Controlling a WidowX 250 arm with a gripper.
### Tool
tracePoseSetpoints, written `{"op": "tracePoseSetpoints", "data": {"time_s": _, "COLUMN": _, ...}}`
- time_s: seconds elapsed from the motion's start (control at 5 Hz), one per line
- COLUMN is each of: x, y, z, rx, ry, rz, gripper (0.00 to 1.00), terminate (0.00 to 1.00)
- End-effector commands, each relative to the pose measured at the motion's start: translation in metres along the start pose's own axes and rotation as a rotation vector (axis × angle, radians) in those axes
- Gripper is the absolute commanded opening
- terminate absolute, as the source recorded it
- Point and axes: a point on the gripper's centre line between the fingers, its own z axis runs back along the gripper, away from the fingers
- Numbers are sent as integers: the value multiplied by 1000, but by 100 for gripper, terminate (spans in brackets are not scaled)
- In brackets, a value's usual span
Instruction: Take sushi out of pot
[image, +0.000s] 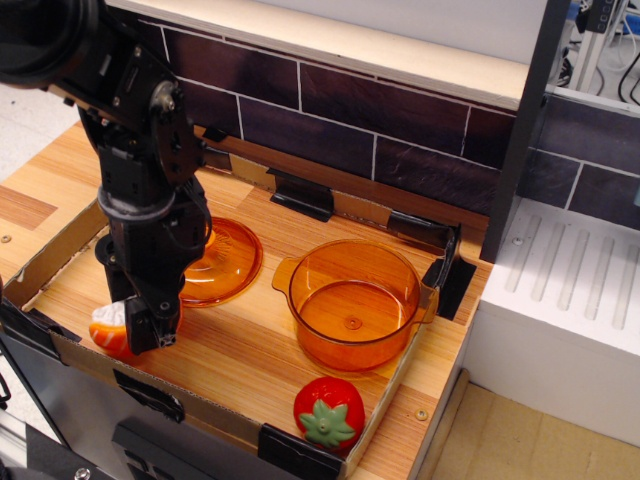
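Amber glass stands bare at the right side of a shallow wooden tray: the pot, round and see-through with small side handles, has nothing in it. Its lid, a flat amber dome, lies apart to the left, flat on the tray floor and partly hidden behind the black arm. The sushi, orange-sided with a white top, sits low at the tray's front left corner, well clear of the pot and just in front of the lid. The gripper is down on it, its dark fingers closed around the piece so that only the left part of the sushi shows; whether the sushi rests on the wood or hangs just above it cannot be told. A red strawberry with green leaves lies at the tray's front edge, near the pot's base but not touching it. Dark tiles run along the wall behind.
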Motion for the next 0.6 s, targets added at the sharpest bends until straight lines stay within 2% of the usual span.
{"op": "tracePoseSetpoints", "data": {"time_s": 0.0, "x": 0, "y": 16, "z": 11, "rx": 2, "ry": -5, "rz": 69, "gripper": 100, "terminate": 0}}
{"op": "tracePoseSetpoints", "data": {"time_s": 0.2, "x": 2, "y": 19, "z": 24, "rx": -55, "ry": -11, "rz": 104, "gripper": 100, "terminate": 0}}
{"op": "tracePoseSetpoints", "data": {"time_s": 0.4, "x": 0, "y": 21, "z": 65, "rx": -102, "ry": -73, "rz": 174, "gripper": 100, "terminate": 0}}
